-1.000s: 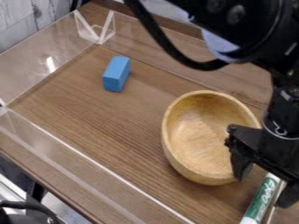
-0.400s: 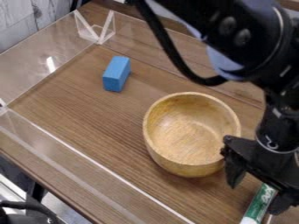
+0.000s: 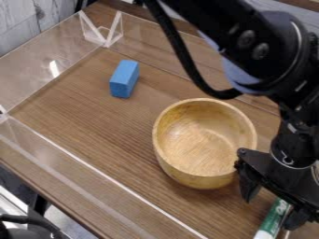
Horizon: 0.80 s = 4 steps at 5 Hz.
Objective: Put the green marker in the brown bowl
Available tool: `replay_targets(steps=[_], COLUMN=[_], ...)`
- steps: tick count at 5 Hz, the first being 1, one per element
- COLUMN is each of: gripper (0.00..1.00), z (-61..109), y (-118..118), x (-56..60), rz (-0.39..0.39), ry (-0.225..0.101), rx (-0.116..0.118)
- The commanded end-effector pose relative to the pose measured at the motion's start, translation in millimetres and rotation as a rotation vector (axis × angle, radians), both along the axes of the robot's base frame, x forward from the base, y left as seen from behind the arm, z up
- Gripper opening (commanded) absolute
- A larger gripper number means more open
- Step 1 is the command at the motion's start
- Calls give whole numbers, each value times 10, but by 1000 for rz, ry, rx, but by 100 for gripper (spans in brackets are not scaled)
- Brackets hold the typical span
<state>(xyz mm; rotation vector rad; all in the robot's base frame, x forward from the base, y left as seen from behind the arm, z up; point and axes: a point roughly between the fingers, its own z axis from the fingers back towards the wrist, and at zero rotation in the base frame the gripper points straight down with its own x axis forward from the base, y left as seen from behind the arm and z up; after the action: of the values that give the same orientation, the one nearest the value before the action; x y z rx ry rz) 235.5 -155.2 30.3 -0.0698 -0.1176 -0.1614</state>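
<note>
The green marker (image 3: 278, 218) carries white printing on its green label, too small to read. It lies on the wooden table (image 3: 88, 112) just right of the brown bowl (image 3: 206, 142), at the picture's lower right corner (partly covered by the gripper). A blue block (image 3: 123, 77) rests well to the upper left of the bowl, and clear plastic walls (image 3: 50, 56) border the table beyond it. The black arm descends from above the bowl; its gripper (image 3: 277, 183) points straight down over the marker, fingers spread apart, clamping nothing.
</note>
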Motion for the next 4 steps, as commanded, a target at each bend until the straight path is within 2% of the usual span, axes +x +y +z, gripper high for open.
replay_targets(steps=[1, 4], gripper=[0, 0], z=[-28, 75], y=[25, 36], x=[51, 93], rz=[10, 3], ry=[-16, -23], rx=[-15, 4])
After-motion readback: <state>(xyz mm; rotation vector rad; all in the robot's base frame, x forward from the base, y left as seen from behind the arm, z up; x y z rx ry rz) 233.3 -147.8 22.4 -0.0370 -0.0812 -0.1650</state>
